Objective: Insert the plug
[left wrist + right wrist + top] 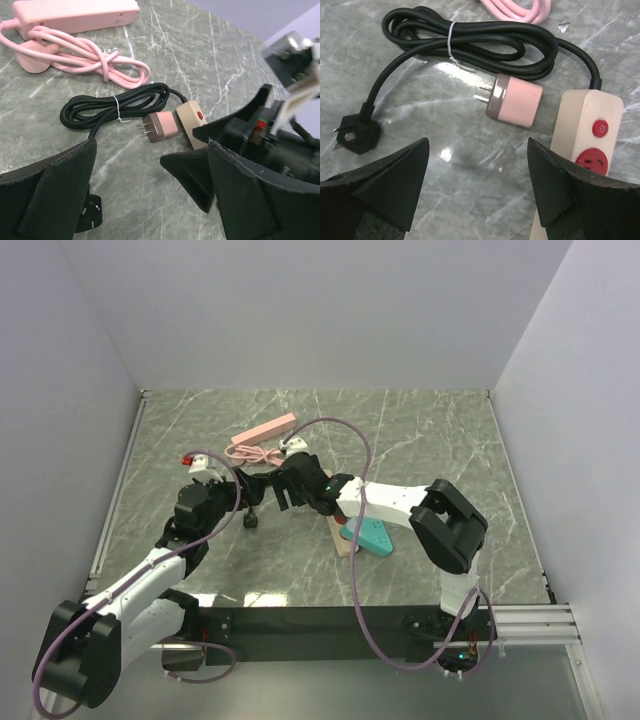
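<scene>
The small pink plug lies on its side on the marble, two prongs pointing left, beside the beige power strip with its red switch and red socket. My right gripper hovers open just short of the plug, nothing between its fingers. My left gripper is open too and faces the same spot, with the plug and strip ahead of it. From above, the right gripper and left gripper nearly meet over these things, hiding them.
The strip's coiled black cord ends in a black three-pin plug. A pink power strip with knotted pink cord lies behind. A teal object sits against the beige power strip under the right forearm. White walls surround the table.
</scene>
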